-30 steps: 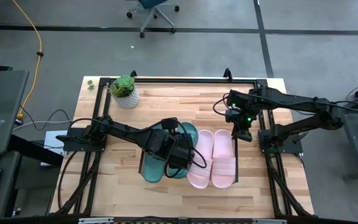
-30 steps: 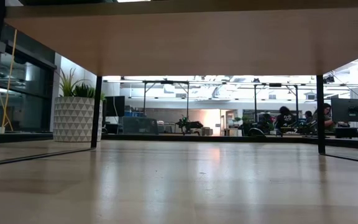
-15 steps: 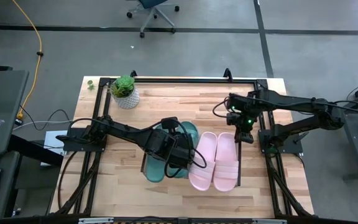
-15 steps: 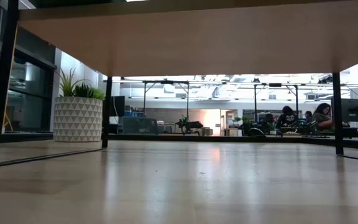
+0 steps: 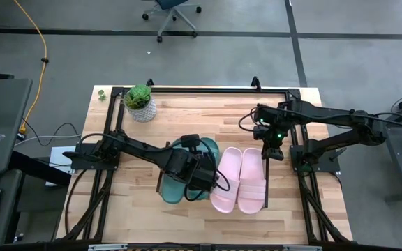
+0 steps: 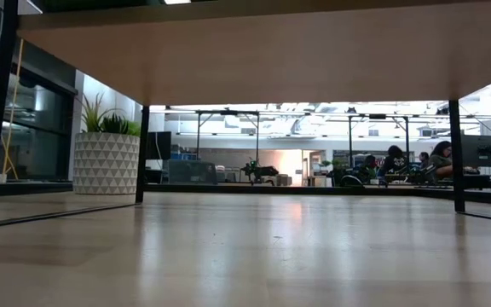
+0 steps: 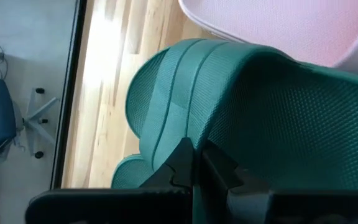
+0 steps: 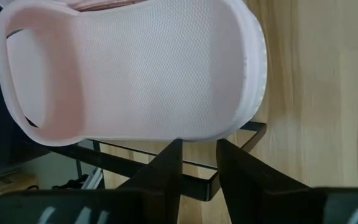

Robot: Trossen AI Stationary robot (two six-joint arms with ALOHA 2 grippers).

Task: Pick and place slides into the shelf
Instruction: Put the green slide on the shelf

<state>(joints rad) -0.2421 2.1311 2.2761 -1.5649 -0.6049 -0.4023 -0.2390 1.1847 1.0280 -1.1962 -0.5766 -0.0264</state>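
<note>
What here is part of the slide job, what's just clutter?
Job: pink slides, teal slides, shelf, left claw shut on a teal slide, right claw open by the pink pair.

Clutter: potted plant, office chair, yellow cable.

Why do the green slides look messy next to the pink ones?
The two pink slides lie neatly side by side. The green slides are bunched together and slanted, partly under the left claw, which is shut at one of them. The right claw hovers open by the pink pair.

Open-plan office or robotics lab

A grey floor with an office chair is seen beyond the table; people at monitors are seated behind.
</note>
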